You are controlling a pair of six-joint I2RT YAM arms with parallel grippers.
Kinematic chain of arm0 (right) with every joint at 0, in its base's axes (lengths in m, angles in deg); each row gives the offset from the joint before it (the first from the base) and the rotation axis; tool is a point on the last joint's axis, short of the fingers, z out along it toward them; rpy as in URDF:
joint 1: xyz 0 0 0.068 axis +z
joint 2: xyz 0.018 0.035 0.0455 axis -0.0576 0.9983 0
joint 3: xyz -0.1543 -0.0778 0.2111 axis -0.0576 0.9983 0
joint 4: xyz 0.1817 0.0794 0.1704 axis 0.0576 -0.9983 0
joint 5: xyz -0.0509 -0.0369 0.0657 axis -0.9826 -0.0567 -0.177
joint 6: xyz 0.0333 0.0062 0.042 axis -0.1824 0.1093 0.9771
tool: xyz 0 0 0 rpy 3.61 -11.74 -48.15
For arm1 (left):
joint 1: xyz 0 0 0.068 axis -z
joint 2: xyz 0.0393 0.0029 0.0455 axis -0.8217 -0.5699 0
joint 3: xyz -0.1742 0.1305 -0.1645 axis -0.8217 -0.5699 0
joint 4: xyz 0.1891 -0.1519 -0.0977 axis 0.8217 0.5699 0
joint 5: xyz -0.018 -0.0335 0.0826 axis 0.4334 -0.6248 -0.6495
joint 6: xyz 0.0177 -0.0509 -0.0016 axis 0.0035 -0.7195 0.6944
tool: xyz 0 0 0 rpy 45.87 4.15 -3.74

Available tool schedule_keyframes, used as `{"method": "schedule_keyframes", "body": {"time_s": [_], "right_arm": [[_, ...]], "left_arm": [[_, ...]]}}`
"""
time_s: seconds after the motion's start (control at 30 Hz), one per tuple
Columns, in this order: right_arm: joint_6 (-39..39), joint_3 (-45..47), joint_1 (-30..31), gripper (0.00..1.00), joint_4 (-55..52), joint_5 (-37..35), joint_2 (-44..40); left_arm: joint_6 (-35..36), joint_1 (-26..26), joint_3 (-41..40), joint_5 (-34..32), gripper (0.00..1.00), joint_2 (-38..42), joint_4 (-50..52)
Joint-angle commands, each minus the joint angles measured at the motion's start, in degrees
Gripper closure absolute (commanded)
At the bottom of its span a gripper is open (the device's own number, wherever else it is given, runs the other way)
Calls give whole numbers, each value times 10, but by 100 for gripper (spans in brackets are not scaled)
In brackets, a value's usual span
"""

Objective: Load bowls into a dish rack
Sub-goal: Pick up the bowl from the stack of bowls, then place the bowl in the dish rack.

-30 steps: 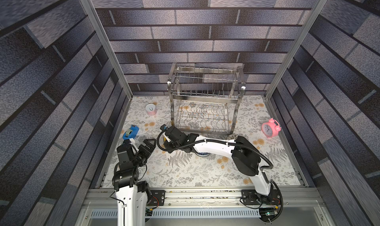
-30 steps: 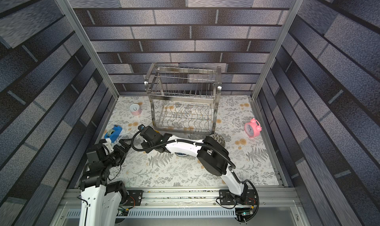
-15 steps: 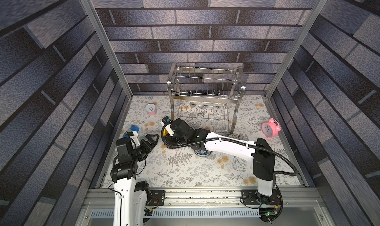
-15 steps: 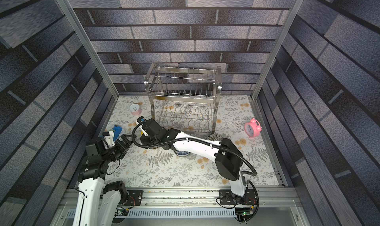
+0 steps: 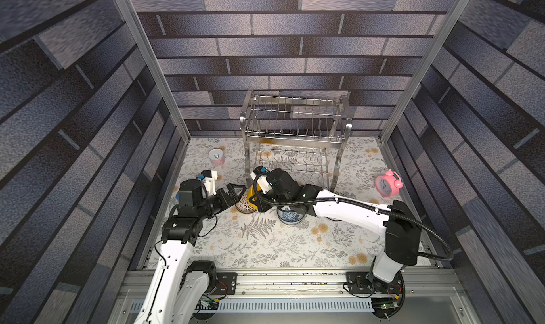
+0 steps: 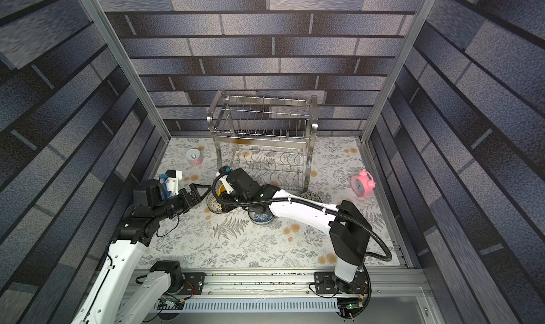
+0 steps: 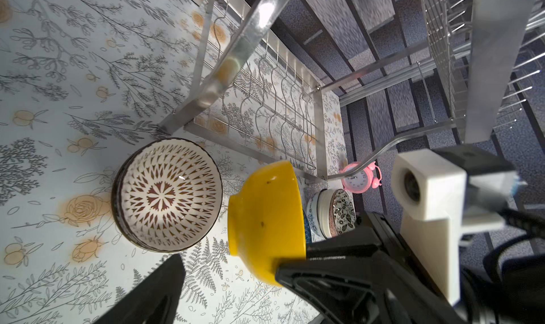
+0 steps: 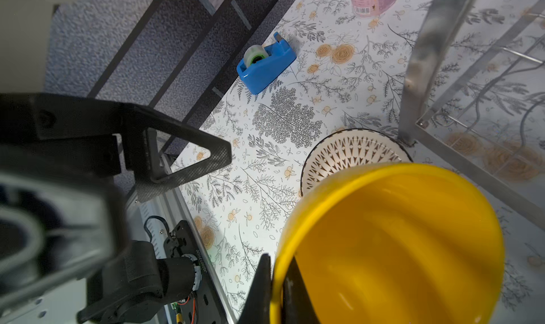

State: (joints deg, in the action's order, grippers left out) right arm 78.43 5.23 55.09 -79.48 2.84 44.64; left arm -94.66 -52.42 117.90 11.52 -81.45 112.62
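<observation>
right wrist: yellow bowl (image 8: 398,243) partly off-frame

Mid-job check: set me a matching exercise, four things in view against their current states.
1 yellow round bowl
2 brown-and-white patterned bowl
3 stainless steel wire dish rack
4 left gripper

A open, holding nothing
B pinched at its rim by the right gripper
C sitting on the floral table
D no bowls in it

Pairs: 1-B, 2-C, 3-D, 4-A
</observation>
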Motion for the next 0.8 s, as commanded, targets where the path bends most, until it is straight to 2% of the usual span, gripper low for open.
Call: {"method": "schedule_keyframes", "body": {"time_s": [0.0, 0.3, 0.77], "right_arm": [[67, 34, -27, 100, 93, 62, -37], [160, 100, -91, 100, 220, 141, -50], [265, 137, -178, 100, 358, 203, 5]], "left_arm": [[32, 23, 24, -8, 0, -17, -15], [74, 94, 70, -27, 0, -75, -16], [78, 133, 73, -40, 0, -108, -57]]}}
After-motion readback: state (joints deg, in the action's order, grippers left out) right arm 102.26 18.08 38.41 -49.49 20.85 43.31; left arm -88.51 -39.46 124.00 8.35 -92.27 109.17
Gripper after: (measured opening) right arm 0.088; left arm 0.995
